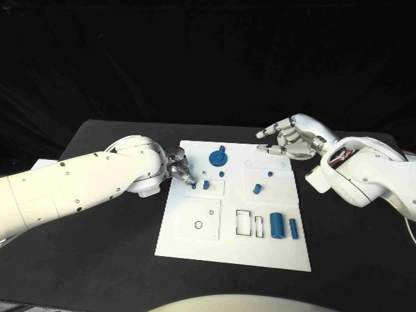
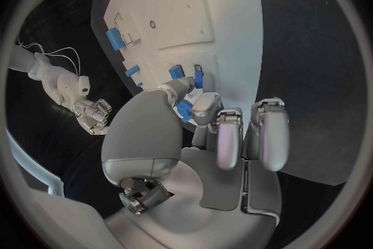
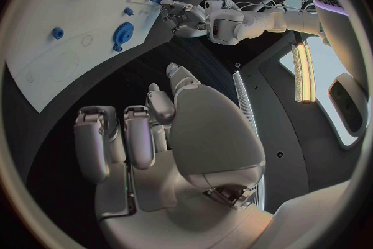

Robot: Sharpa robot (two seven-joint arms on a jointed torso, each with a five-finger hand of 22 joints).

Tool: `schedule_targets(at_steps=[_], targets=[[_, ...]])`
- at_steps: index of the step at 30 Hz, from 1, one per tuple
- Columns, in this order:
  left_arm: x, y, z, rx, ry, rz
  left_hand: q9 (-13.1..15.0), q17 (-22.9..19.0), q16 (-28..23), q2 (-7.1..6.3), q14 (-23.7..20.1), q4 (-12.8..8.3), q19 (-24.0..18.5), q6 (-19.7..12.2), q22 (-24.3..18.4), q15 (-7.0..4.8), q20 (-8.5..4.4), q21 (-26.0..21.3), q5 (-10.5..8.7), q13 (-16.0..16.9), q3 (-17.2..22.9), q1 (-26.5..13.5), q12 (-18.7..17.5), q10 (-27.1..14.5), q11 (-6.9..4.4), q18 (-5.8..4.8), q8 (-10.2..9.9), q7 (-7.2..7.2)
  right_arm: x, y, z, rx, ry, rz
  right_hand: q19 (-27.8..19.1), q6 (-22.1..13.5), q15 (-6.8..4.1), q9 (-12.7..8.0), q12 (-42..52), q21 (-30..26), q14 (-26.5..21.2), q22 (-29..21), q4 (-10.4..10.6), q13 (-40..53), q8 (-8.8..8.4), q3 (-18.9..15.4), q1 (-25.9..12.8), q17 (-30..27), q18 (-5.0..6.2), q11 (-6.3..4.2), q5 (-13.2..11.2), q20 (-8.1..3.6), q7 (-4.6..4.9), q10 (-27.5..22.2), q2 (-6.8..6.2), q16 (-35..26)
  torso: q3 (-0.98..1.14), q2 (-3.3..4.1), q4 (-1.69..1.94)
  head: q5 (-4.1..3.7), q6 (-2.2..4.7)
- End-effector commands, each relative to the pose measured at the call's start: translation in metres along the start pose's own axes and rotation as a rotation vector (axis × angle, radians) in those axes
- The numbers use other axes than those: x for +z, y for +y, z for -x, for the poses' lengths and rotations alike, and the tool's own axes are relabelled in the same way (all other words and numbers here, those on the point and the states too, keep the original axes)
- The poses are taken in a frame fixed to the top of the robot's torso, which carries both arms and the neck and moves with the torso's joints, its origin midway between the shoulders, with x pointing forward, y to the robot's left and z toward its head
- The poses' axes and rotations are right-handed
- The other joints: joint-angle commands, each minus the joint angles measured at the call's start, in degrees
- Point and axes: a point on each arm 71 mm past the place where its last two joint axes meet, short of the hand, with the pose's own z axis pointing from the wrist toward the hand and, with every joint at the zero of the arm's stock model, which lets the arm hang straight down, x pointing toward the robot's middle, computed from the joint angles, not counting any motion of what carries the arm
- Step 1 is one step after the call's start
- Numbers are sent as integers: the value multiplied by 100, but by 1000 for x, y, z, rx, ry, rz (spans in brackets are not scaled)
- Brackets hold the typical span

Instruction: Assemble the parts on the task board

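Where the left arm enters over the black table (image 1: 114,130), the left hand (image 1: 179,166) hovers over the left edge of the white board (image 1: 194,240), its fingertips (image 2: 204,102) pinching a small blue part (image 2: 184,110) above the board surface. Just beside it lie two more small blue pieces (image 1: 206,184). Further right, a blue gear (image 1: 218,156) sits near the far edge, a short blue peg (image 1: 258,189) stands mid-board, and a blue cylinder (image 1: 277,225) with a slimmer bar (image 1: 293,227) lies toward the right edge. The right hand (image 1: 292,138) hovers above the board's far right corner, fingers curled apart, holding nothing.
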Motion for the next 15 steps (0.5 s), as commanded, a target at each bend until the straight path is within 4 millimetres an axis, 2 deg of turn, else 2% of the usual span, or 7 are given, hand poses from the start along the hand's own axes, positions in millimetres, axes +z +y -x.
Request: schedule_targets(at_steps=[1,10,15], targets=[[1,1,-4,23,30,11,6,1509,18,44,604,-767,375,112,1199,-25,-36,23,32,5,803,6,34,32,3,-71,27,-68,0,1,-1,-1,13,6,-20,44,-38,-8,-19,-21,359,728,-1,-6,-13,-21,23,470,86,-5,25,-4,-13,-19,15,-13,-1,-1,-4,8,-10],[1,-1,-6,37,54,1,4,1509,18,37,604,-773,375,116,1200,-26,-37,24,39,-6,811,-2,24,32,2,-71,27,-69,0,1,-2,-1,14,7,-20,44,-38,-8,-19,-21,359,728,-1,-6,-13,-21,23,470,86,-5,25,-4,-13,-19,15,-13,2,1,-7,3,-20],[0,-2,-7,34,59,-7,-6,1509,18,3,604,-805,379,141,1207,-32,-40,30,108,-18,848,-29,14,42,-6,-73,29,-77,0,1,-2,-1,14,7,-20,44,-38,-8,-19,-21,359,728,-1,-6,-13,-21,23,470,86,-5,25,-4,-13,-19,15,-13,-1,2,-2,-7,-19]])
